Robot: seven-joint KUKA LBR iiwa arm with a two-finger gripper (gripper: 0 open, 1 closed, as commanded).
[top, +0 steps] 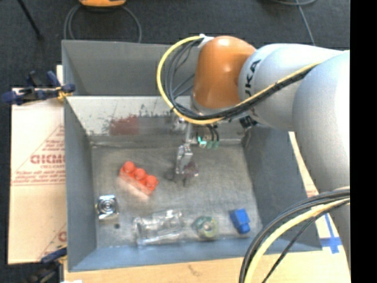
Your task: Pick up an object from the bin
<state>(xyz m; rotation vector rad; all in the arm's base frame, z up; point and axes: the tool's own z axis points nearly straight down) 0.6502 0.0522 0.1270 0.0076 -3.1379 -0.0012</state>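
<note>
Grey metal bin (79, 181), holding five loose things spread over its floor. Arm (294, 93): white, entering from the right, with an orange cover (219, 69) and looped cables at the wrist. Pincer (185, 168): lowered over the middle of the bin floor, pointing down; whether it is wide or narrow cannot be told, and a small dark shape at its tip cannot be told apart from its own parts or shadow. Nearest thing: orange studded block (139, 178), lying flat on the floor left of centre, just left of the pincer and apart from it, with its studs facing up. Small shiny metal piece (107, 207): near left corner, close to the left wall. Clear plastic piece (156, 226): along the near wall, left of centre. Round greenish piece (205, 227): along the near wall, just right of the clear piece. Blue block (240, 220): near right corner, just right of the greenish piece. All four lie well apart from the pincer.
</note>
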